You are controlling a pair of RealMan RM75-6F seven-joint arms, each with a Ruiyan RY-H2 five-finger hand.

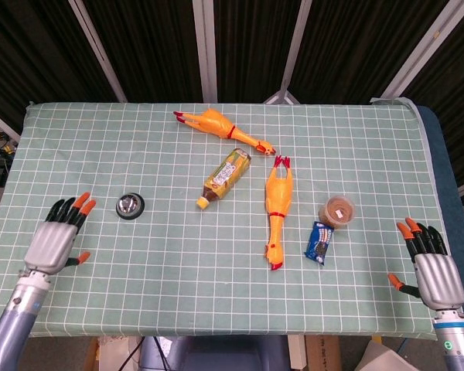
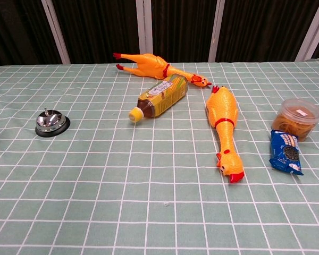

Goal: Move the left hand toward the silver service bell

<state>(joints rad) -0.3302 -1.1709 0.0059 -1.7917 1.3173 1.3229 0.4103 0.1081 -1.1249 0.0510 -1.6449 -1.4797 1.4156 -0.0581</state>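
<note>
The silver service bell (image 1: 130,205) on its black base stands alone on the left part of the green checked table; the chest view shows the bell (image 2: 51,122) at the left with nothing touching it. My left hand (image 1: 56,239) hovers near the table's front left edge, well to the left of and nearer than the bell, fingers spread and empty. Only one orange fingertip of it peeks in at the chest view's left edge. My right hand (image 1: 431,267) stays at the front right corner, fingers apart, holding nothing.
Two yellow rubber chickens (image 1: 220,127) (image 1: 277,210) lie at the centre, with a tea bottle (image 1: 225,177) between them. A round snack tub (image 1: 336,210) and a blue cookie packet (image 1: 319,242) sit to the right.
</note>
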